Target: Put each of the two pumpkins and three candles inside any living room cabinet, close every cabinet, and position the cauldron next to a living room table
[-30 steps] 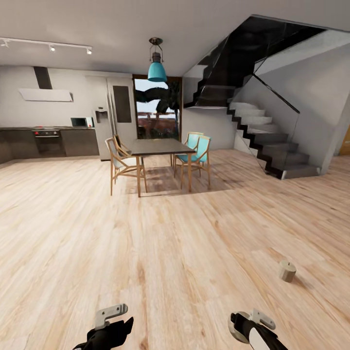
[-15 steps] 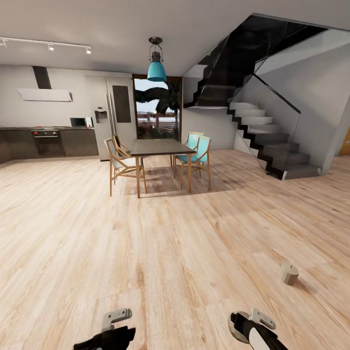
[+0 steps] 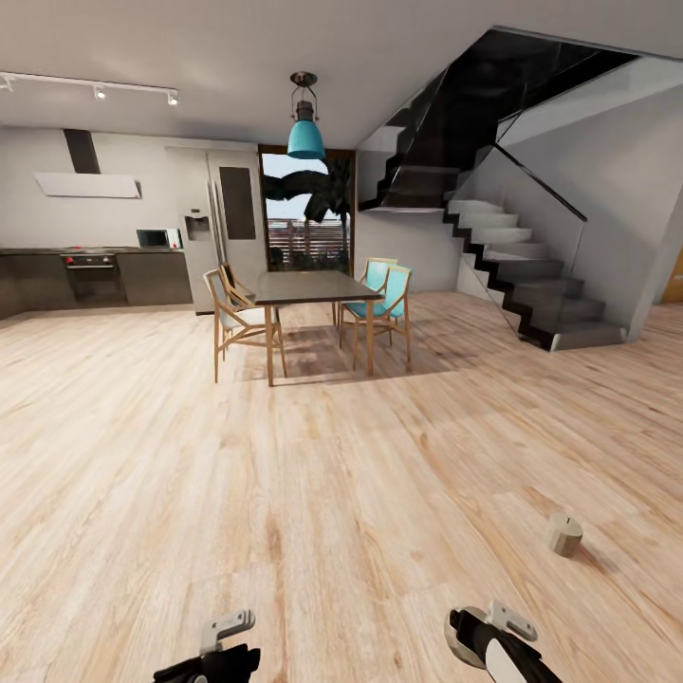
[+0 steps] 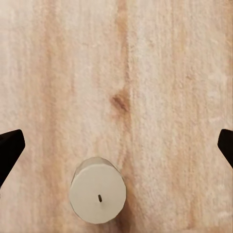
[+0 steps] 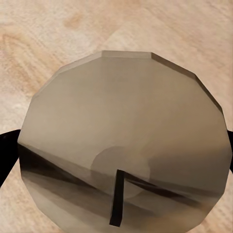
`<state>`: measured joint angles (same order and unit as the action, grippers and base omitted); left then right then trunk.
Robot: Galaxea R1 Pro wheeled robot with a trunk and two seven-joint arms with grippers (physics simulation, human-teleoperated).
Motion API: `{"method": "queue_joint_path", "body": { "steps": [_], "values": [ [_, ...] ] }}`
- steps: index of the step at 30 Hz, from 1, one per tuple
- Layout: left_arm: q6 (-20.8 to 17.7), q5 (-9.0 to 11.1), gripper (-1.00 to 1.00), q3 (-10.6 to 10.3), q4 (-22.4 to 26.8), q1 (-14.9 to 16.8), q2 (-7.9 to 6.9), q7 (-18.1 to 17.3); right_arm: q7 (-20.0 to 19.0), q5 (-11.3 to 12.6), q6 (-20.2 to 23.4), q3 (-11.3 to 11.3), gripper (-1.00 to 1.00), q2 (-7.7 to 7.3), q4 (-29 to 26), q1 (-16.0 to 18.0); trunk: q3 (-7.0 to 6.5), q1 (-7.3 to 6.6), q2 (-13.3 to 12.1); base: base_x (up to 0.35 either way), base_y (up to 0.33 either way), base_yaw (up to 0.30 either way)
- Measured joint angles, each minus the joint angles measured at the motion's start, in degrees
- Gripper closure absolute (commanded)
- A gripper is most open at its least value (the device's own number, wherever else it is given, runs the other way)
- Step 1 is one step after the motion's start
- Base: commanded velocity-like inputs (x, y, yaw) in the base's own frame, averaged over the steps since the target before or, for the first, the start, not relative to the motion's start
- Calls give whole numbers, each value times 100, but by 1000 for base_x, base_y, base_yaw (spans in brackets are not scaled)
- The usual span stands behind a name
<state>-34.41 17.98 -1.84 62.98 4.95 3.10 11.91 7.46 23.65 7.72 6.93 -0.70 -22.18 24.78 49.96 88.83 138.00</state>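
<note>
**Open plank floor, candles at both grippers**

Bare light wood floor (image 3: 313,493) fills the middle and lower frame of the head view, with wide free room on every side. Its far edges are marked by a dining table (image 3: 308,286) with chairs (image 3: 384,299) at upper centre, dark kitchen cabinets (image 3: 95,277) at upper left, and a black staircase (image 3: 517,266) at upper right.

The left gripper (image 3: 220,645) sits at the bottom edge, left of centre. In the left wrist view its dark fingers (image 4: 9,150) stand spread wide at the two side edges, holding nothing; a beige candle (image 4: 98,190), seen from above with a small wick mark, stands upright on the floor between them, touching neither.

The right gripper (image 3: 489,637) is at the bottom edge, right of centre. Its fingers (image 5: 6,155) pinch a second candle (image 5: 124,150), a faceted tan cylinder with a dark wick slot.

A third candle (image 3: 563,534) stands upright on the floor at lower right, well apart from both grippers.
</note>
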Motion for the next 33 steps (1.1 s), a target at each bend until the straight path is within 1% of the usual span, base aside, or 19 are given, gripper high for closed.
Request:
{"method": "queue_joint_path", "body": {
  "steps": [8, 12, 15, 17, 20, 22, 23, 24, 25, 26, 27, 29, 30, 32, 33],
  "values": [
    [3, -6, -100, 11, -12, 11, -25, 2, 0, -5, 7, -19, 100, 0, 0, 0, 0, 0, 0, 0, 0, 0],
    [3, -17, -100, 15, -68, 32, -67, 7, 0, -18, 7, -30, 100, 3, 1, 0, 0, 0, 0, 0, 0, 0],
    [36, -12, -100, 17, -351, 42, -91, -4, -2, -28, -6, -41, 100, 8, -2, 0, 0, 0, 0, 0, 0, 0],
    [186, -9, -100, 18, -644, 122, -116, -19, -6, -41, -17, -55, 100, 33, -9, 0, 0, 0, 0, 0, 0, 0],
    [353, -4, -100, 19, -840, 182, -135, -45, -9, -69, -20, -68, 100, 59, -47, 1, 0, 0, 0, 0, 0, 0],
    [415, 0, -100, 20, -922, 203, -138, -54, -5, -83, 19, -94, 100, 76, -288, 3, -1, 0, 0, 0, 0, 0],
    [441, 1, -100, 20, -952, 211, -139, -58, 3, -45, 145, -159, 100, 94, -579, -3, 0, 0, 0, 0, 0, 0],
    [459, 2, -100, 19, -974, 216, -141, -59, 8, -39, 492, -266, 100, 116, -1116, -2, -1, -1, 1, 0, 0, 0],
    [465, 2, -100, 20, -979, 218, -143, -56, 17, -55, 750, -312, 100, 128, -1343, -2, -2, -1, 0, 0, 0, 0],
    [473, 3, -100, 20, -987, 222, -145, -50, 41, -13, 1294, -385, 100, 149, -1761, -10, 0, 0, -1, 0, 0, 0],
    [485, -1, -100, 20, -1001, 224, -145, -30, 137, 10, 2024, -450, 100, 222, -2468, -8, -1, -1, 0, 0, 0, 0],
    [499, -4, -100, 21, -1010, 224, -143, -20, 343, -54, 2510, -476, 100, 318, -2915, -9, -1, 0, 0, 0, 0, 0],
    [540, -11, -100, 21, -1030, 224, -139, -17, 481, -26, 2689, -493, 100, 379, -3106, -9, -1, 0, 0, 0, 0, 0],
    [757, -30, -100, 15, -1210, 224, -135, -5, 673, -33, 2888, -508, 100, 514, -3295, -11, 0, 0, 0, 0, 0, 0],
    [845, -26, -100, 10, -1362, 226, -136, -1, 743, -51, 2940, -515, 100, 555, -3342, -10, 0, 0, 0, 0, 0, 0]
  ]
}}
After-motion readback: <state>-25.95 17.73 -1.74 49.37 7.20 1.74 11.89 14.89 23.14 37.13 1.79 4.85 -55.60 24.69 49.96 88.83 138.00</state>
